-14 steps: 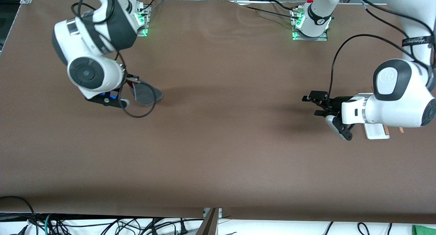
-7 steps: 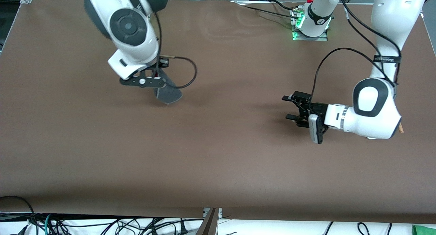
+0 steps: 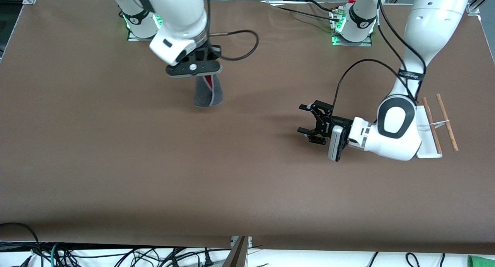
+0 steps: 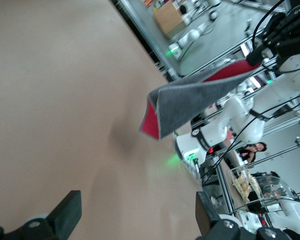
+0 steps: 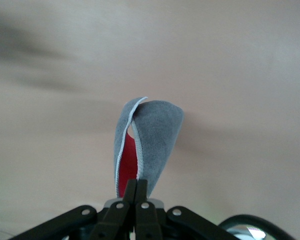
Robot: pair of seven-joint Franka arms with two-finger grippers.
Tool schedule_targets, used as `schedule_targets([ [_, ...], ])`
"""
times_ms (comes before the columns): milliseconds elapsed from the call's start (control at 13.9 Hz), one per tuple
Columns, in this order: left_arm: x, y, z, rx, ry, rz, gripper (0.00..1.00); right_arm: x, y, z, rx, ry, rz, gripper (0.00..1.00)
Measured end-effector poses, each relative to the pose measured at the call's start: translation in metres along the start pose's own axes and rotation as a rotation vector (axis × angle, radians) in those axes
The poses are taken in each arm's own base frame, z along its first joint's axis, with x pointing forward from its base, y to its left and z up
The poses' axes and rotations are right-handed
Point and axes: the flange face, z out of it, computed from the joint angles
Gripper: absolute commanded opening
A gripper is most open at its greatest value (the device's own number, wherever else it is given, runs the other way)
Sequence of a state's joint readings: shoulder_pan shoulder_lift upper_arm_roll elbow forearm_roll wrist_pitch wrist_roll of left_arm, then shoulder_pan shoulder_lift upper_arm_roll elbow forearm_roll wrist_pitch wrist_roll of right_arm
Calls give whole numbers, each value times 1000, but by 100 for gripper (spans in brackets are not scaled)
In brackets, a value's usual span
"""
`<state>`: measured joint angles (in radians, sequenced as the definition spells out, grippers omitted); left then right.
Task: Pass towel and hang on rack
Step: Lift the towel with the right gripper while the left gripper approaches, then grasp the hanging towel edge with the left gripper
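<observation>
The towel [image 3: 208,93], grey outside with pink-red inside, hangs folded from my right gripper [image 3: 202,74], which is shut on its top edge above the table, toward the right arm's end. In the right wrist view the shut fingers [image 5: 138,187] pinch the towel [image 5: 152,135]. My left gripper [image 3: 307,122] is open and empty, held sideways over the table and pointing toward the towel. The left wrist view shows its two fingers wide apart [image 4: 137,212] and the towel [image 4: 200,97] some way off. The rack [image 3: 439,122] stands at the left arm's end, partly hidden by the left arm.
The brown table [image 3: 247,182] stretches wide between the two grippers. Cables loop from both wrists. The arm bases [image 3: 350,27] stand along the table edge farthest from the front camera.
My right gripper has carried the towel toward the middle of the table and toward the arm bases. My left gripper has moved toward the middle, uncovering the rack.
</observation>
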<state>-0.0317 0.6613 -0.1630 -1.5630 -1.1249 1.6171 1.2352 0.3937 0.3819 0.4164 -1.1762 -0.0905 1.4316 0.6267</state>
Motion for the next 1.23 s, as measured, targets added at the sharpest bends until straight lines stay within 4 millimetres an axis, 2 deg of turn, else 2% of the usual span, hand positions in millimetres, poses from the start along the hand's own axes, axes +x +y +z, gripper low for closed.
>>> schedule_targets([
  [216,-8,-17,29,-96,98,-4,100,-15,-32,-3,30,39,-54,0],
  [361,-22,-30,60,-164,131,-26,100,-24,-52,-12,66,81,-88,0],
  [505,-42,-39,97,-246,191,-60,100,-36,-69,-34,118,135,-122,0],
  [721,-66,-34,145,-341,222,-112,100,-57,-95,-55,174,190,-145,0],
  [866,-70,-27,153,-398,221,-120,100,-61,-102,-57,188,202,-148,0],
  [1226,-69,-20,138,-452,236,-106,100,-64,-107,-58,203,211,-129,0],
])
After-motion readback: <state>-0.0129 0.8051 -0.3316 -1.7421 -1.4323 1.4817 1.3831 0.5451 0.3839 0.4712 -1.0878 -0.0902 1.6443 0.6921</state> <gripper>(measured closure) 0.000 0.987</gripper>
